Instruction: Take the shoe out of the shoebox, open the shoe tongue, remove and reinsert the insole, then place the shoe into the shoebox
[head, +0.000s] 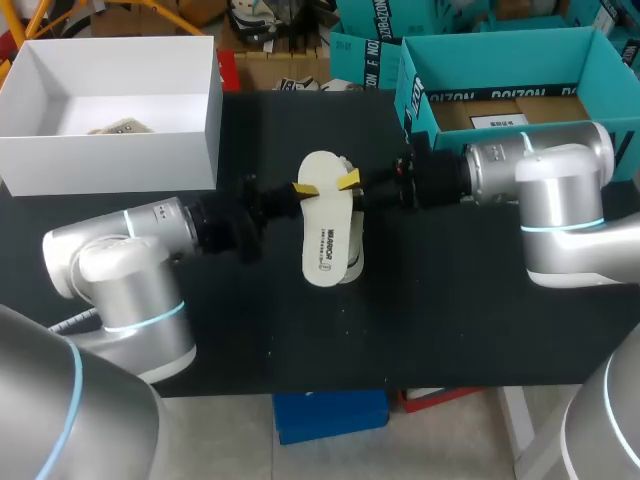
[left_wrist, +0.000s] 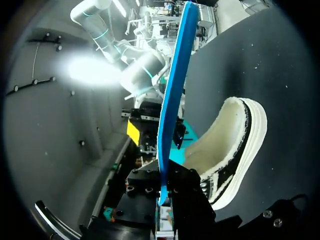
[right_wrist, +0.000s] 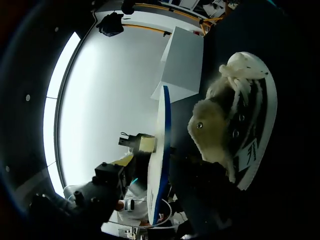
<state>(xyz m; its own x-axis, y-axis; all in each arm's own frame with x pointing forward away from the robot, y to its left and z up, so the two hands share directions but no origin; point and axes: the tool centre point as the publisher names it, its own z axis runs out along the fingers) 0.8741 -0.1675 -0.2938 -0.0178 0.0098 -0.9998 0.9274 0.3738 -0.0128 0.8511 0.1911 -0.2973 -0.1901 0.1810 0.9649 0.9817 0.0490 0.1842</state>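
On the black table (head: 450, 320) rest a shoe (left_wrist: 235, 145) and white shoebox (head: 110, 150).

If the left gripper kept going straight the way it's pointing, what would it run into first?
Probably the right gripper, which faces it from across the insole that the left gripper holds. The gap between them is hard to judge.
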